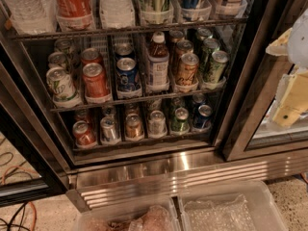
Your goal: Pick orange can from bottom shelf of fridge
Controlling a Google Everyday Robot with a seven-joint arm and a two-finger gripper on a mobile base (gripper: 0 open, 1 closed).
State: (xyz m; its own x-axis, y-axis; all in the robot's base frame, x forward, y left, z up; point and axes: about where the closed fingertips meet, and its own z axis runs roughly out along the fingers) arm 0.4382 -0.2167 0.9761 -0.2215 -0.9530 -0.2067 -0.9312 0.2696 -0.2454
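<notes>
The fridge (144, 170) stands open in front of me, with a ribbed steel base panel. Its bottom shelf (144, 142) holds a row of short cans in clear lane trays. The orange can (134, 125) stands upright third from the left, coppery with a silver top. A silver can (109, 129) is to its left and a pale can (156, 122) to its right. A red can (83, 134) stands at the far left. My gripper (290, 102), cream coloured, is at the right edge of the view, in front of the right-hand glass door. It is well to the right of the orange can and slightly above it, and holds nothing.
The rack above holds taller cans, a bottle (157, 64) and a tan-orange can (186, 70). Green (180, 119) and blue (202, 116) cans fill the bottom row's right lanes. Clear plastic bins (226, 208) sit on the floor below the fridge. Cables (19, 211) lie at the lower left.
</notes>
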